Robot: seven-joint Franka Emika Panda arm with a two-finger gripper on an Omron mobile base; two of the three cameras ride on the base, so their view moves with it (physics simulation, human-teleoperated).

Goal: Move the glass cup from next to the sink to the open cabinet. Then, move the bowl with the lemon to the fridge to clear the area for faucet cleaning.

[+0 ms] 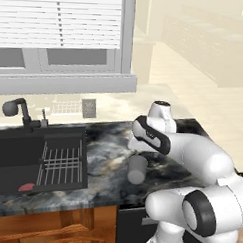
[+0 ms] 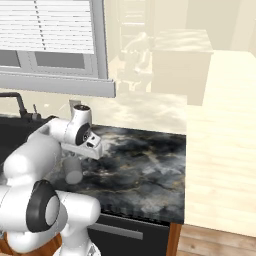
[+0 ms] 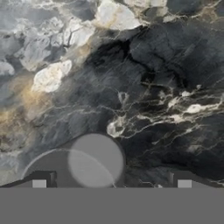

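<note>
Glass cup [image 1: 137,170] upright on the dark marbled counter [image 1: 107,153], right of the sink [image 1: 22,159]. Gripper [image 3: 111,183] directly above it, its 2 fingers spread wide, gripping nothing.

White rounded arm [image 1: 202,157], dark joint bands, black wrist collar

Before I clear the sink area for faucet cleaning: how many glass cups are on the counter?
1: the glass cup stands on the dark counter right of the sink; the arm may hide others.
</note>
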